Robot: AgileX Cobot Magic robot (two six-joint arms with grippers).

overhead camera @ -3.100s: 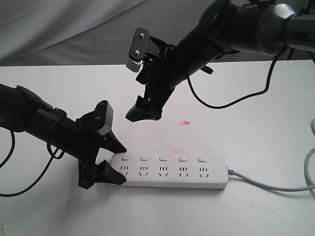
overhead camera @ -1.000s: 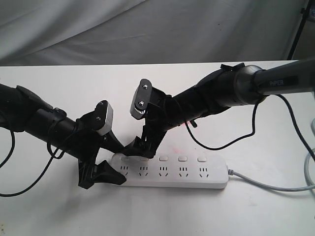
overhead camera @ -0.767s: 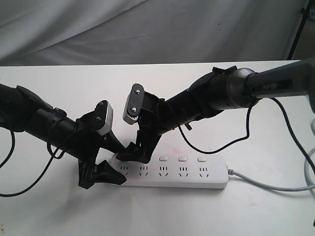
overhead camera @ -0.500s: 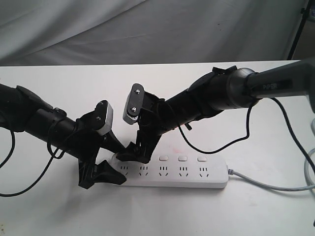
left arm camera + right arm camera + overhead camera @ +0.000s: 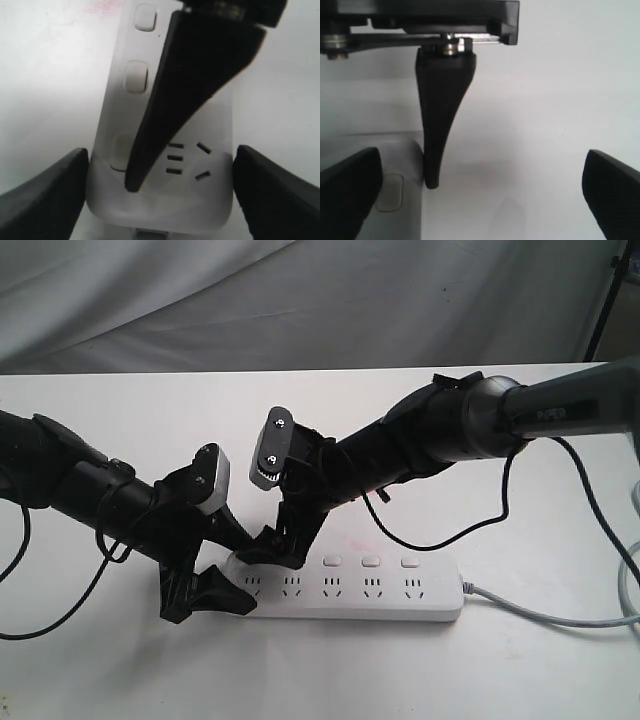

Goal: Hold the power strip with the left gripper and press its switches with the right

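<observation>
The white power strip [image 5: 400, 602] lies flat near the table's front. My left gripper [image 5: 232, 570] is shut on its left end, and its fingers [image 5: 45, 195] press both long sides of the strip [image 5: 210, 210]. My right gripper [image 5: 272, 552] stands open, low over the two left-most switches and hiding them. One finger [image 5: 190, 90] slants down across the strip, with its tip at the edge of the end switch [image 5: 119, 147]. Three switches [image 5: 371, 562] show to the right. In the right wrist view my right gripper [image 5: 481, 170] spreads wide beside the strip [image 5: 405, 210].
The strip's grey cord [image 5: 545, 617] runs off to the right edge. A black cable [image 5: 440, 538] loops from the right arm down to the table behind the strip. Faint red marks [image 5: 350, 540] stain the white table [image 5: 540, 490]. Grey cloth hangs behind.
The right gripper came down from above and moved left along the strip to the end switch. It has stayed there for half a second. The left gripper kept its hold.
</observation>
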